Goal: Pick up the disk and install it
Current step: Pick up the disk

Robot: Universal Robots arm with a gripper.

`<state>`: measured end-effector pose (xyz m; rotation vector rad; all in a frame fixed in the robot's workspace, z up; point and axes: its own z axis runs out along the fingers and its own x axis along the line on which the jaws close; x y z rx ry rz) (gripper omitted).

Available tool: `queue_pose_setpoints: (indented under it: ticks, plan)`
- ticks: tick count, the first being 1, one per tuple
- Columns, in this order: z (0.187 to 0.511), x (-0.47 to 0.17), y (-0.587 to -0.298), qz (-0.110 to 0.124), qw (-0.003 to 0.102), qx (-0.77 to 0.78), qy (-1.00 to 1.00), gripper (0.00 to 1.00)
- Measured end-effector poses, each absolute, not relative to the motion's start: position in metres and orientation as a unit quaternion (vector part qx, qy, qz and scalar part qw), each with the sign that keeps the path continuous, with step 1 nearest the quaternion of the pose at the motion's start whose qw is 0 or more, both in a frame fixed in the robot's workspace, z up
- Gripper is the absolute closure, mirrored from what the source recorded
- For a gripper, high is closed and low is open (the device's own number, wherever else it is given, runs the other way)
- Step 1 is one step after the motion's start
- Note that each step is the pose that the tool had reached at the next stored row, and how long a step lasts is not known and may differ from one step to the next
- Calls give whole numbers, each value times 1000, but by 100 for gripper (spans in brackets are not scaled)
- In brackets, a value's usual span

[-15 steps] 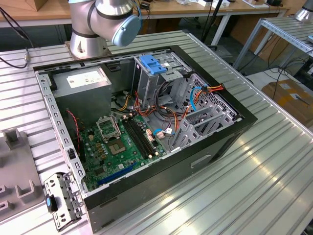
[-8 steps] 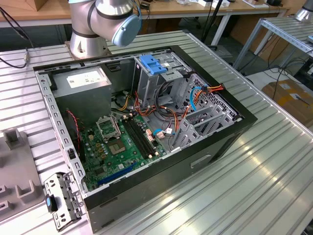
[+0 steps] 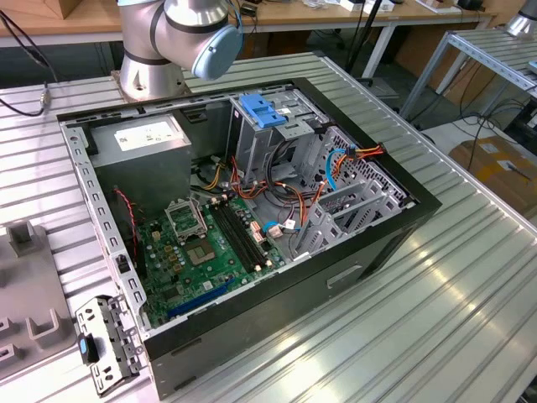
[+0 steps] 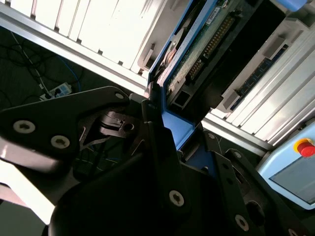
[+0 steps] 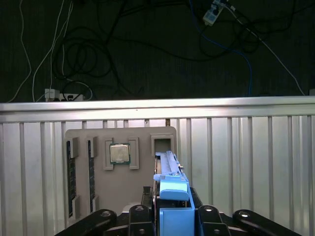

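Black gripper is pinching the flat dark disk by its bright blue plastic rails | disk is hanging edge-on above grey moulded tray | likely stiff, heavyish, shock-sensitive; rails suiting grip.

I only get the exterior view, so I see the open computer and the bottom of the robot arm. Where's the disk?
Observer: In both wrist views the gripper is shut on the disk.
Operator: What's near it?
Observer: In the first wrist view, a grey tray lies on the ribbed table beyond the disk.
Operator: Is stuff in the tray?
Observer: Yes, a square processor chip sits in one pocket, with memory sticks in slots beside it.
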<state>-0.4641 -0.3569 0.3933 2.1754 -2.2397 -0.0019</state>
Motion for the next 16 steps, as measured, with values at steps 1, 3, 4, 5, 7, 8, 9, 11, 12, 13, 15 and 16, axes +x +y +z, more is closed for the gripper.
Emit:
queue_pose_setpoints:
  ticks: [1,3,4,5,7,8,9,11,12,13,15,16]
  plan:
    - [393,-464,-357,-1,10,697,-717,63]
    - [394,-464,-357,-1,10,697,-717,63]
    - [394,-464,-357,-1,10,697,-717,63]
    - [395,-464,-357,-1,10,697,-717,63]
    - [395,-463,-357,-1,10,696,-718,63]
    - [396,-463,-357,-1,10,696,-718,63]
    - [396,-463,-357,-1,10,696,-718,63]
    - [396,-462,-357,-1,10,696,-718,63]
    - [397,-462,-357,-1,10,696,-718,63]
    - [397,-462,-357,-1,10,696,-718,63]
    - [397,-462,-357,-1,10,696,-718,63]
    - [397,-462,-357,-1,10,696,-718,63]
